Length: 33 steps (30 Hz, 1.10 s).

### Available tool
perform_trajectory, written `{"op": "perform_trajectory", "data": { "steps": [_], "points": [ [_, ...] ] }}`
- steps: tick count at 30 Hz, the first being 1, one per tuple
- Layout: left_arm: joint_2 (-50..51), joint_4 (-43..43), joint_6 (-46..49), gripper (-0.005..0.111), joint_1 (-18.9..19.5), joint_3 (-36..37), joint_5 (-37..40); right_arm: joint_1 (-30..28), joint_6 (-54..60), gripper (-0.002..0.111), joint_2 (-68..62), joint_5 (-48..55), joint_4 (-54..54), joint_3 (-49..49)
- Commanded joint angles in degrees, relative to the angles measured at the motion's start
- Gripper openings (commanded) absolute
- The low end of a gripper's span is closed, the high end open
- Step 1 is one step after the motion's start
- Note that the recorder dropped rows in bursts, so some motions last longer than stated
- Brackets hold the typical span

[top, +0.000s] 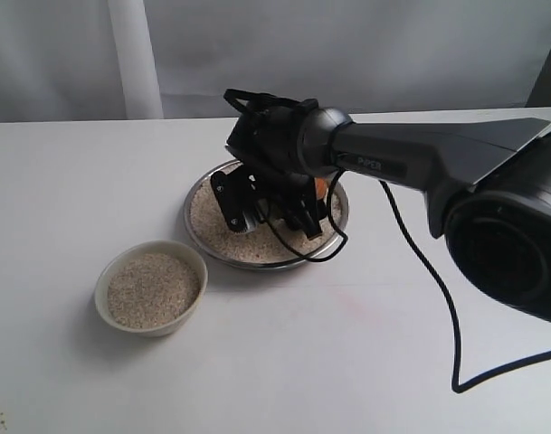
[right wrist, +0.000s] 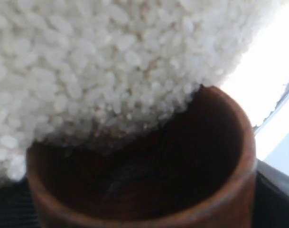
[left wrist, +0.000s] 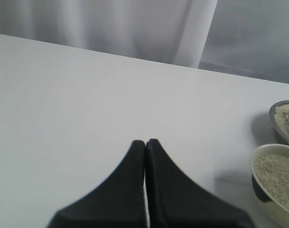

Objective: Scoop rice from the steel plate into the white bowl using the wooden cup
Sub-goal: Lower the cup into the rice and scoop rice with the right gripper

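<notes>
Clasping wooden cup point(right wrist: 196, 156), right tool point(top: 273, 213), cup mouth against rice point(right wrist: 111, 61)

My wooden cup point(right wrist: 149, 180) is showing polished reddish-brown wood, its rim catching a soft sheen and its inside looking darker and duller. The rice point(right wrist: 111, 61) against it is looking matt, pale and grainy. The steel plate point(top: 190, 217) is gleaming as bright, smooth metal along its rim. Near the plate, the white bowl point(top: 135, 324) is looking like cream ceramic with a mild gloss. Over the plate, my right gripper point(top: 270, 221) is looking like black plastic, mostly matt. My left gripper point(left wrist: 145, 143) is showing matt black fingers, one finely ribbed along its edge. The table point(top: 365, 362) under the plate is looking white, smooth and matt. Behind the plate, pale cloth point(top: 76, 54) is hanging.
</notes>
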<state>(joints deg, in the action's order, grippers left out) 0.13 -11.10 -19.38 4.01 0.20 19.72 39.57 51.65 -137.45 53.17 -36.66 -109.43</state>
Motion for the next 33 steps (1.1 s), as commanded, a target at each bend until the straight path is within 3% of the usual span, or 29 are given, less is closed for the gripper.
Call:
{"op": "perform_trajectory", "data": {
  "steps": [1,33],
  "points": [
    [-0.1,-0.2,-0.1,0.0,0.0,-0.2,-0.4,0.4,0.4,0.0,-0.1,-0.1,4.4,0.0],
    [-0.1,-0.2,-0.1,0.0,0.0,-0.2,-0.4,1.9,0.6,0.0,-0.1,-3.9,15.1,0.0]
  ]
}}
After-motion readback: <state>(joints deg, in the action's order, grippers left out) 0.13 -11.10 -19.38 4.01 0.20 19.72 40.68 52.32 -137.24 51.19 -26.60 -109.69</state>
